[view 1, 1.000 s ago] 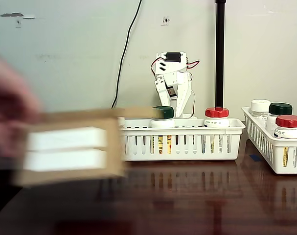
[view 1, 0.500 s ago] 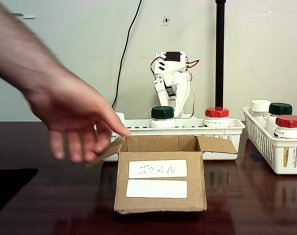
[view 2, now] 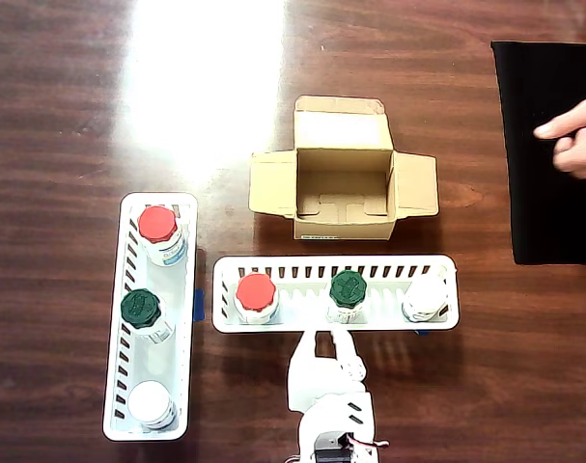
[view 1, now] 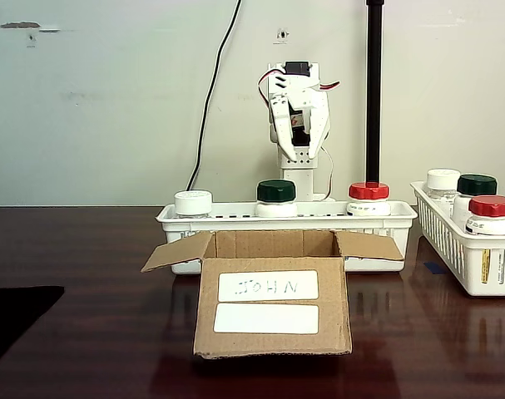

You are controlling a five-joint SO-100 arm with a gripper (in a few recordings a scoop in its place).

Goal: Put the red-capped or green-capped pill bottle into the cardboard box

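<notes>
The cardboard box (view 1: 273, 309) stands open at the table's middle, labelled "JOHN"; from above the cardboard box (view 2: 343, 183) is empty. Just behind it, in a long white basket (view 1: 377, 218), the green-capped pill bottle (view 1: 276, 193) stands between a white-capped bottle (view 1: 193, 202) and a red-capped bottle (view 1: 368, 191). In the overhead view the pill bottle (view 2: 348, 287) is at the middle of that basket (view 2: 293, 273). My gripper (view 2: 329, 338) hangs slightly open and empty just outside the basket wall, close to the pill bottle. In the fixed view my gripper (view 1: 299, 143) is raised above the bottles.
A second white basket (view 2: 181, 318) holds a red-capped (view 2: 157, 224), a green-capped (view 2: 140, 308) and a white-capped bottle (view 2: 152, 403). A person's hand (view 2: 574, 137) hovers over a black mat (view 2: 539, 193) beside the box.
A person's hand set the cardboard box down in front of the basket and pulled away to the side. My arm rose from its folded pose.
</notes>
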